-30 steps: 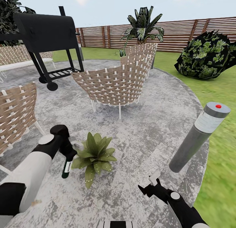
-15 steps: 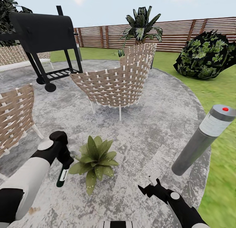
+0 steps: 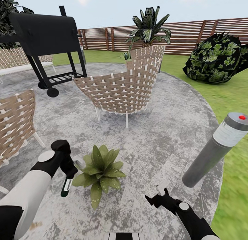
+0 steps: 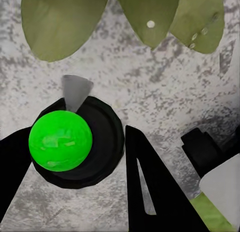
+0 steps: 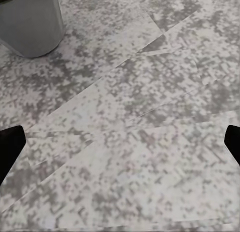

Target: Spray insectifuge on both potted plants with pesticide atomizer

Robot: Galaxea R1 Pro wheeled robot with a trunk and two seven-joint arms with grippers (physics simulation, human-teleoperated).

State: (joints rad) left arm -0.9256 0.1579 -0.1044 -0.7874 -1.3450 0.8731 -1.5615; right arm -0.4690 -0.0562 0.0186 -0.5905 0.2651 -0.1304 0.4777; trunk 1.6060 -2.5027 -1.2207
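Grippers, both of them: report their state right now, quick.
Left gripper: closed on the pesticide atomizer, beside the potted plant.
Right gripper: open, holding nothing, over the patio.

Dark pesticide atomizer (image 3: 66, 185) hanging head-up beside a speckled green potted plant (image 3: 100, 169) on grey patio (image 3: 165, 129)

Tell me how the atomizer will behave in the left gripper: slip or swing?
The atomizer looks slim and rigid, hanging below the left gripper, so it probably swings little. Its smooth dark body may slip if the grip loosens. It seems light.
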